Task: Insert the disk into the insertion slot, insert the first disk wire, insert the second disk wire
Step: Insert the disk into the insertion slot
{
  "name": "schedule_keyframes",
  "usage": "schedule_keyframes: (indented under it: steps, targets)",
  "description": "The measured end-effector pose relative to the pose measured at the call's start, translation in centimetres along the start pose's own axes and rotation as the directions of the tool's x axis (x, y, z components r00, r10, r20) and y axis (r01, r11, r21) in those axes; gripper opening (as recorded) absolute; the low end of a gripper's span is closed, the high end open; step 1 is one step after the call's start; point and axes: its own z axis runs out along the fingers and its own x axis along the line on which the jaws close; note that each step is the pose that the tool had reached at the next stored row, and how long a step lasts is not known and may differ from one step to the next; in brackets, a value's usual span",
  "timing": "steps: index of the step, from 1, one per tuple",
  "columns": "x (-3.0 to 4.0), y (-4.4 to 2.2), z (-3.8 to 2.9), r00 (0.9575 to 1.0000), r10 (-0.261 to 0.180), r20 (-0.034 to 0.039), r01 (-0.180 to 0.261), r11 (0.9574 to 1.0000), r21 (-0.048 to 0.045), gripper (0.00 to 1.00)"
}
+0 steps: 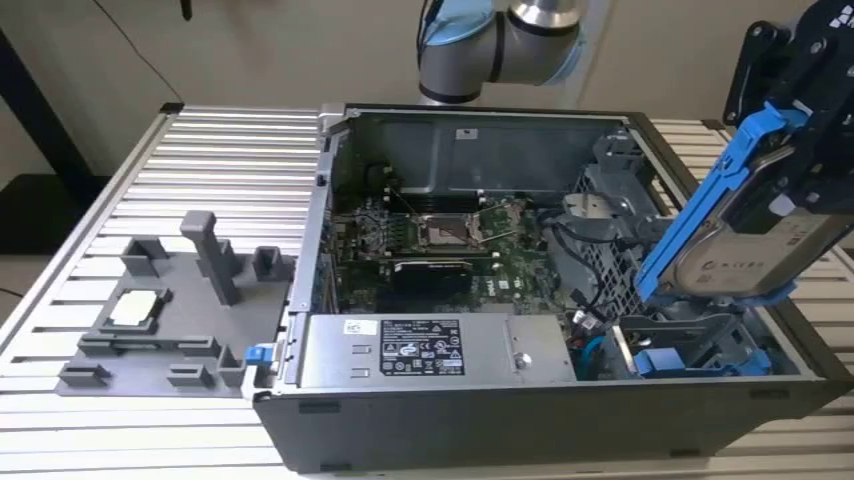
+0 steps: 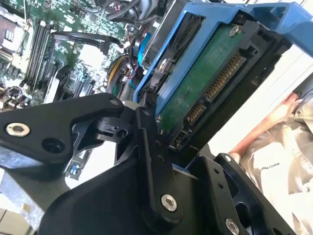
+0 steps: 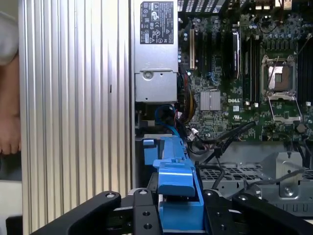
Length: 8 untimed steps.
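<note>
Gripper (image 3: 177,208): pinched on the disk (image 1: 745,255), at its carrier edges.
Attitude: pointing nearly straight down; insertion slot (image 1: 687,350) at its 7 o'clock.

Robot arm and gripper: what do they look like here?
The arm is made of rounded silver-grey cylindrical joints with a light blue cap. The gripper is matte black in both wrist views, built of flat angular linkage bars pinned with silver screws.
</note>
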Motion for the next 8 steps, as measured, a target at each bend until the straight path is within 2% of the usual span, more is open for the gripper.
schedule_keyframes:
  steps: [8]
  targets:
    - [-0.01,-0.16,1.42,1.0000,0.000,0.0000,0.000,1.0000,0.0000,0.33]
